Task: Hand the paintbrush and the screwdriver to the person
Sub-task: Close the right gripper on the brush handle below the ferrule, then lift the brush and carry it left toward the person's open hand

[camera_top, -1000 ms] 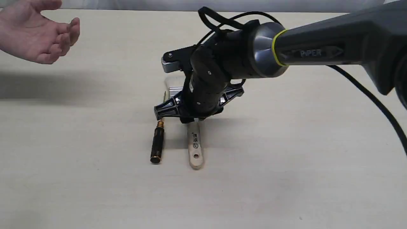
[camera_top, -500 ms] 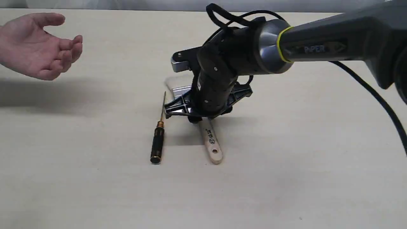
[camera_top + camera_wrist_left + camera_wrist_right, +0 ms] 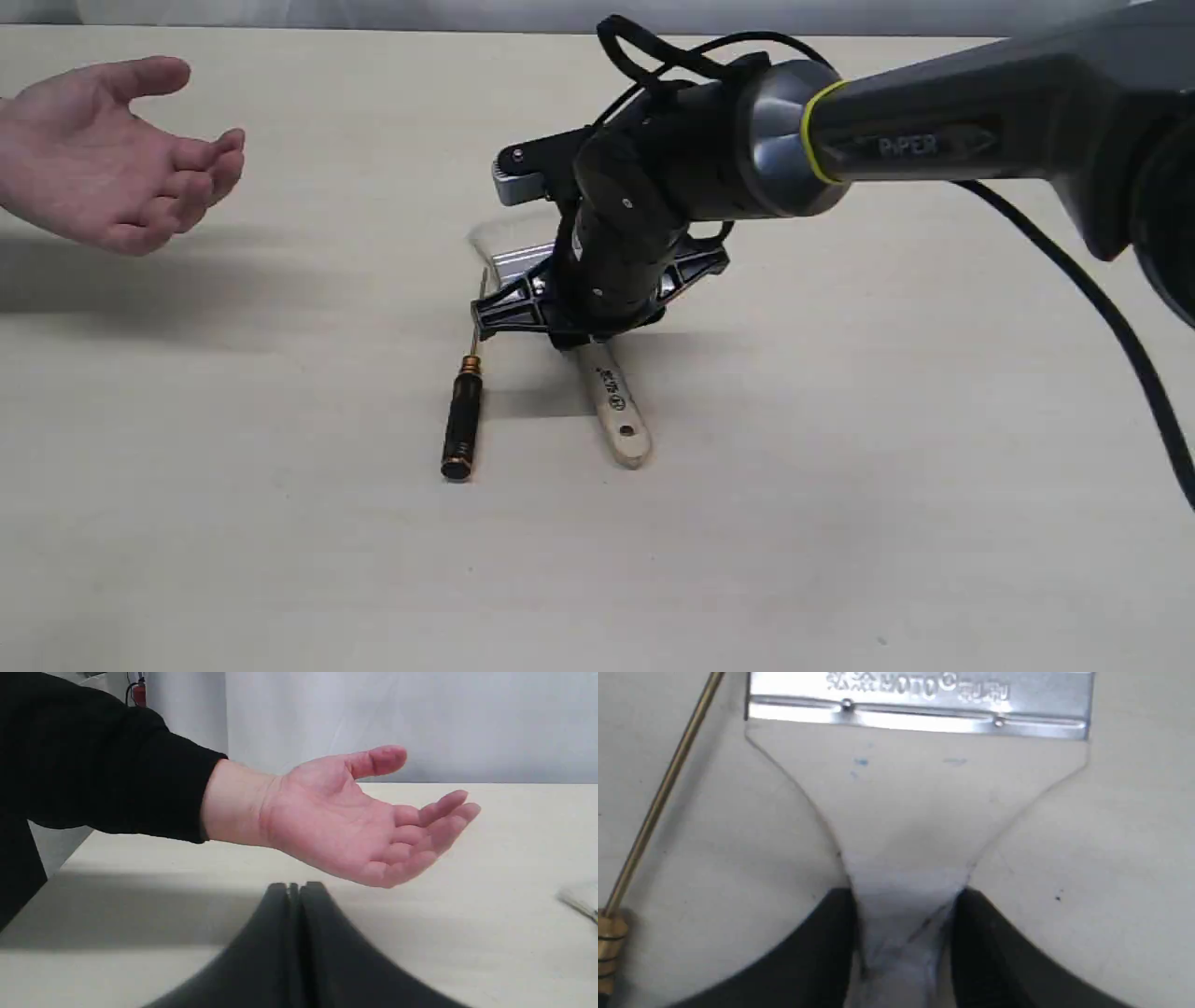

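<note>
Paintbrush (image 3: 616, 411) handle has swung toward five o'clock, clenched at its neck by the right gripper (image 3: 903, 895). Likely light, stiff wood.

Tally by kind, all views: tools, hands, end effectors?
paintbrush: 1
screwdriver: 1
hand: 1
end effectors: 2 (left end effector, right end effector)
Total: 5

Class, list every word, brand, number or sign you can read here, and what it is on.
"PiPER": on the right arm.
"MOTO": stamped on the metal band of the paintbrush, among Chinese characters too blurred to read.
Black marks on the brush's wooden handle: too small to read.
</note>
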You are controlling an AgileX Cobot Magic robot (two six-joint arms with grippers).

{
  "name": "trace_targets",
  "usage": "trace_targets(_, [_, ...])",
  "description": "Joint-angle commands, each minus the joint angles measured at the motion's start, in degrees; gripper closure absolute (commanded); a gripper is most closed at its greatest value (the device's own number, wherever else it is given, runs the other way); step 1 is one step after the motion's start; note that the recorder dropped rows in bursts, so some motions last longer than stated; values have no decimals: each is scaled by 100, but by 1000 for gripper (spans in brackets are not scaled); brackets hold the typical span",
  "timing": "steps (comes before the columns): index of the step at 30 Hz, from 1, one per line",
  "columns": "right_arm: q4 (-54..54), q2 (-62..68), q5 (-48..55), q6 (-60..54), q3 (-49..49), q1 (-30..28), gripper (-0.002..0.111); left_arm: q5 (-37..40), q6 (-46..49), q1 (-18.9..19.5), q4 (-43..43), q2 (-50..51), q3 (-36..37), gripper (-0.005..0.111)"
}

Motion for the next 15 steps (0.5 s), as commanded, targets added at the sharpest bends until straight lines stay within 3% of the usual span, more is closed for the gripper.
trace_targets(1, [-104, -188, 70, -84, 93, -22, 104, -59, -12, -32, -26, -14, 12, 107])
trace_targets(9, [131, -1591, 18, -651, 93, -11, 104, -59, -12, -32, -26, -14, 12, 107])
trace_targets(15, [1206, -2305, -126, -1647, 93, -11, 104, -59, -12, -32, -26, -14, 12, 107])
